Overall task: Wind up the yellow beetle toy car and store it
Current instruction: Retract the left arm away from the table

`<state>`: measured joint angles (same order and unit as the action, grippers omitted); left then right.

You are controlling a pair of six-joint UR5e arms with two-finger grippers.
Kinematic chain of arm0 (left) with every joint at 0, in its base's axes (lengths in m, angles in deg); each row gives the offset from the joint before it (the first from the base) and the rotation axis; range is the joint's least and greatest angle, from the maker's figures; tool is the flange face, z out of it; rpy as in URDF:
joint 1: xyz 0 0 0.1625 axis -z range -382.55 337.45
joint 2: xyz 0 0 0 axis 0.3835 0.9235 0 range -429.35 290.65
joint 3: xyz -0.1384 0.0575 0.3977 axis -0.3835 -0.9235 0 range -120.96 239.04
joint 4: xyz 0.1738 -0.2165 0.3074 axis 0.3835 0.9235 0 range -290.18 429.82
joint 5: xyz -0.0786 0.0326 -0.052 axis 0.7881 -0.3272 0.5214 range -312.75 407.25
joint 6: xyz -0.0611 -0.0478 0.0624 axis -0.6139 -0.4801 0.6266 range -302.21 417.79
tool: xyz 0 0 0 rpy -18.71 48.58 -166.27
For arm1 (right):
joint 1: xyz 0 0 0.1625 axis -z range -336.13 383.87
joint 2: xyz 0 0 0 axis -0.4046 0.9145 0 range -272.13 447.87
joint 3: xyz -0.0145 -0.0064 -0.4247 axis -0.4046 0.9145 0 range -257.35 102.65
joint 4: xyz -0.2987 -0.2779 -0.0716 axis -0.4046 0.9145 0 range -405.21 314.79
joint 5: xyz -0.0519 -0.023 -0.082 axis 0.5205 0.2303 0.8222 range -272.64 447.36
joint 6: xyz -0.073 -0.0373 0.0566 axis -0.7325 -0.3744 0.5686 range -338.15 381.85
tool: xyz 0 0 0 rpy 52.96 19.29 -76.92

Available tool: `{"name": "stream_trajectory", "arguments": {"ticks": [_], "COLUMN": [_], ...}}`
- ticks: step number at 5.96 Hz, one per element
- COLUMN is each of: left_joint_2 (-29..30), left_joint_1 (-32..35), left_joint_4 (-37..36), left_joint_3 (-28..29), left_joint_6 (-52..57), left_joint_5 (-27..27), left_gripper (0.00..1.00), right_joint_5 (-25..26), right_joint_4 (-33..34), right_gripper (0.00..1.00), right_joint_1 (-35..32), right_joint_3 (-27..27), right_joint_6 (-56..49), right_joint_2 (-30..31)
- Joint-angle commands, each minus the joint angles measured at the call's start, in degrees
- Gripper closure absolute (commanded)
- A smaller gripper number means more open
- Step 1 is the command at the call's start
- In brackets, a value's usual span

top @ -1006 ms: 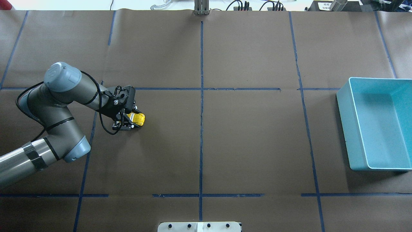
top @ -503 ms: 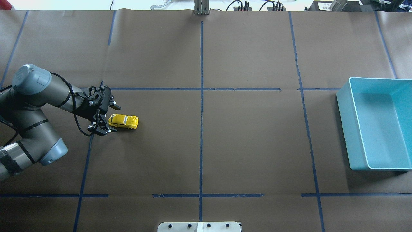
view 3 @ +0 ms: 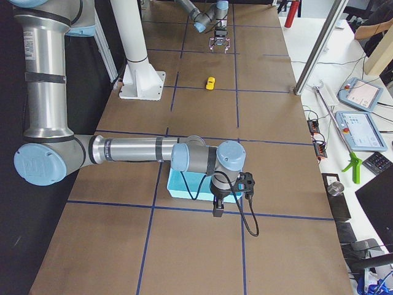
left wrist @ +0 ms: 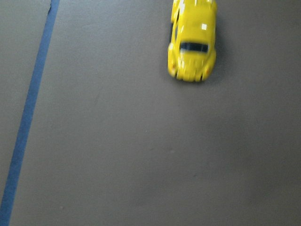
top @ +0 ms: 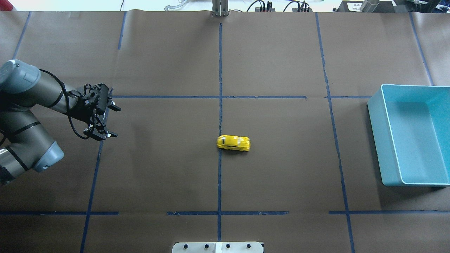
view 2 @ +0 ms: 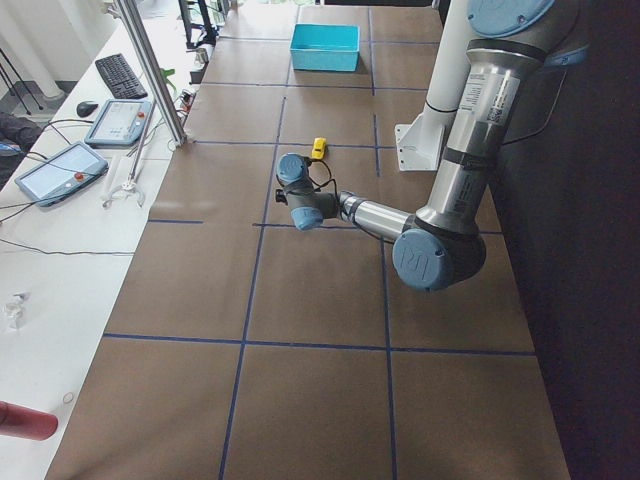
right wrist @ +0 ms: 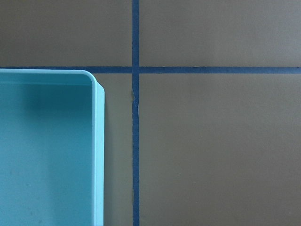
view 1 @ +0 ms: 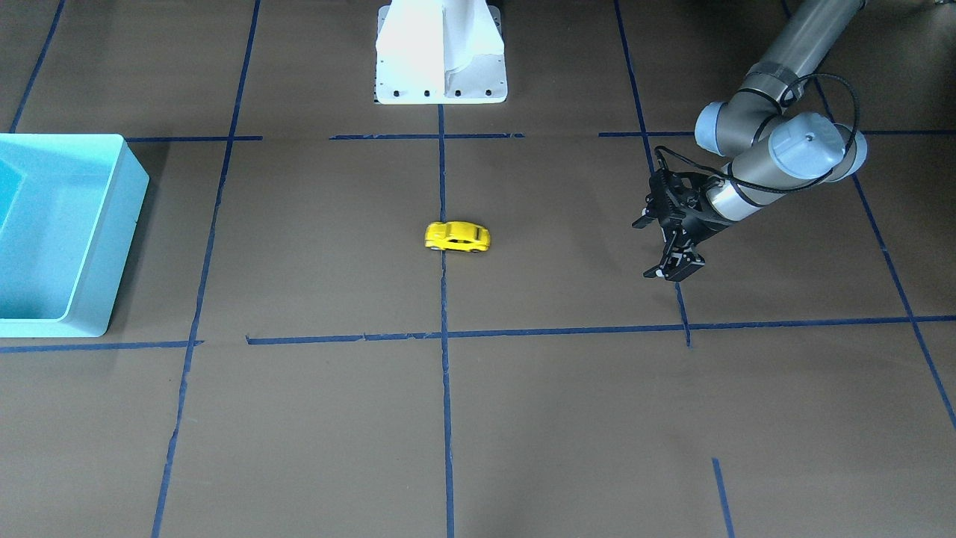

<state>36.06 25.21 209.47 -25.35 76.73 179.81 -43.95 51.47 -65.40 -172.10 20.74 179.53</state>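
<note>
The yellow beetle toy car stands on its wheels on the brown table, on the centre tape line. It also shows in the front view and at the top of the left wrist view. My left gripper is open and empty, far to the left of the car, and also shows in the front view. My right gripper shows only in the exterior right view, at the near side of the turquoise bin. It is open.
The turquoise bin holds nothing that I can see and sits on the table's right part; its corner shows in the right wrist view. Blue tape lines grid the brown table cover. A white post stands at the near middle edge.
My left gripper let go of the car and drew back to the left. The car rolled right, from beside the gripper to the centre tape line.
</note>
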Motion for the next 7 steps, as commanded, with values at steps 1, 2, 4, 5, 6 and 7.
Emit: {"name": "stream_trajectory", "arguments": {"ticks": [1,2,4,5,6,7], "left_joint_2": [-3.7,-7.6,-8.3,-9.5,-9.5,-10.5], "left_joint_1": [4.7,6.2,9.7,11.4,13.2,17.2], "left_joint_4": [-6.5,-10.3,-20.2,-26.3,-31.7,-38.9], "left_joint_3": [-5.2,-10.4,-13.4,-15.9,-17.2,-19.7], "left_joint_6": [-5.3,-11.1,-11.5,-11.3,-11.3,-11.4], "left_joint_5": [5.6,6.9,7.4,7.4,7.2,6.8], "left_gripper": [0.00,0.00,0.00,0.00,0.00,0.00], "right_joint_5": [0.0,0.0,0.0,-0.1,-0.2,-0.1], "right_joint_4": [0.0,0.0,0.0,0.0,0.0,0.1], "right_gripper": [0.00,0.00,0.00,0.00,0.00,0.00], "right_joint_1": [0.0,0.0,0.0,0.0,0.0,0.0], "right_joint_3": [0.0,0.0,0.0,0.0,0.0,0.0], "right_joint_6": [0.0,0.0,0.1,0.1,0.1,0.0], "right_joint_2": [0.1,0.1,0.1,0.1,0.2,0.4]}}
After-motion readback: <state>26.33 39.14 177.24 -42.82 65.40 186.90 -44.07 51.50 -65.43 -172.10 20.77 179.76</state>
